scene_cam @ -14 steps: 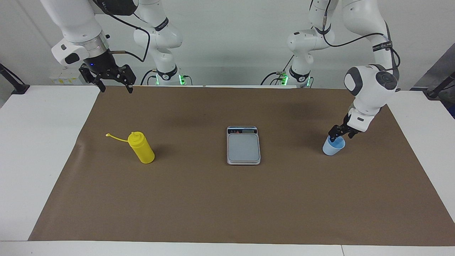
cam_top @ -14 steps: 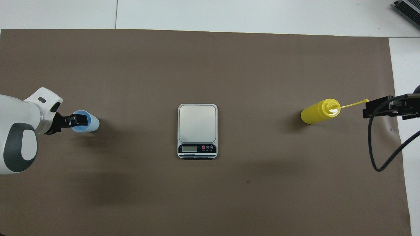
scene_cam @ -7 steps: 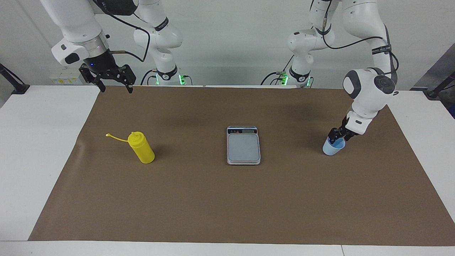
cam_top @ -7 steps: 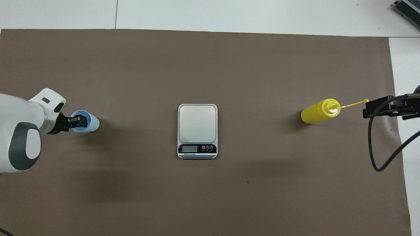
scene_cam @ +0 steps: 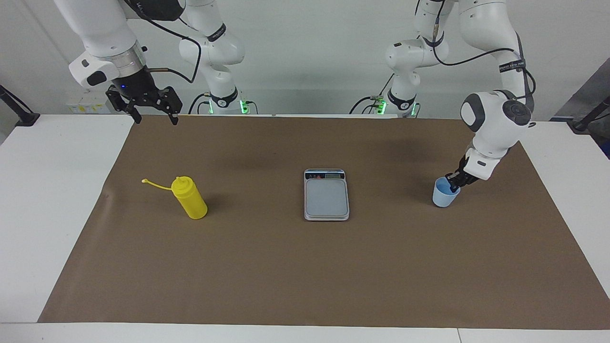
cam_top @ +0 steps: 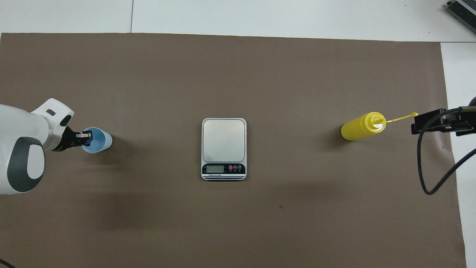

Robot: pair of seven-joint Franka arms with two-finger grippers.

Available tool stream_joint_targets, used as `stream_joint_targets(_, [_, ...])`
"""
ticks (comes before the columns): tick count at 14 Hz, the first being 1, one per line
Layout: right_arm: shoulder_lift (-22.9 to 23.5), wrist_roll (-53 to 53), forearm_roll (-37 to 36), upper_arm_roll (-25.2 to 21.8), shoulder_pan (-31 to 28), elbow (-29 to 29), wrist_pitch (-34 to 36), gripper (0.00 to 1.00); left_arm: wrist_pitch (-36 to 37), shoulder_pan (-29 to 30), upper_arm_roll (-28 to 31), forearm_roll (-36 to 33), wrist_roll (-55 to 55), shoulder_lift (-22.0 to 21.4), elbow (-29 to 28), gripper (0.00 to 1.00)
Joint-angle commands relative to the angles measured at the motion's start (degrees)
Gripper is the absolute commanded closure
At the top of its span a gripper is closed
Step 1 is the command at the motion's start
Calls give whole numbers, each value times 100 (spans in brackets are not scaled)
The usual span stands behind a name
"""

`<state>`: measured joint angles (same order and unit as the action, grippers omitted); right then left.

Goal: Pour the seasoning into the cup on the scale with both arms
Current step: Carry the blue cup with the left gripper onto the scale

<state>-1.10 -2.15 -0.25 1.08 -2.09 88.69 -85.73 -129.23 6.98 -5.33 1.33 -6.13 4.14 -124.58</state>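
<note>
The left gripper point(scene_cam: 452, 185) pinches the rim of the blue cup point(scene_cam: 443, 196) at its end of the bench point(scene_cam: 57, 200). The right gripper point(scene_cam: 153, 117), spread, hangs above the brown mat point(scene_cam: 305, 267); the yellow squeeze bottle point(scene_cam: 189, 197) and the scale point(scene_cam: 326, 194) stand apart.

Both arms point(scene_cam: 491, 28) are glossy white with rounded joints, grey caps point(scene_cam: 517, 108) and looping black cables point(scene_cam: 186, 43). Each end effector point(scene_cam: 151, 107) is black; green lights point(scene_cam: 244, 105) glow at the bases.

matt brown table cover point(scene_cam: 286, 267), yellow plastic bottle point(scene_cam: 190, 199)
</note>
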Motion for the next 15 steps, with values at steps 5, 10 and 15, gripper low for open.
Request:
stream_joint_targets(5, [-154,39,95,41,-81,184,-32,0,2154,-310,-65,-28,-72,315,1838,100])
stream_joint_targets(10, [-154,39,95,32,-81,184,-32,0,2588,-1206,-65,525,-1405,447,2491,100])
stream_joint_targets(15, [-154,39,95,32,-81,184,-32,0,1648,-2173,-82,965,-2419,509,2412,100])
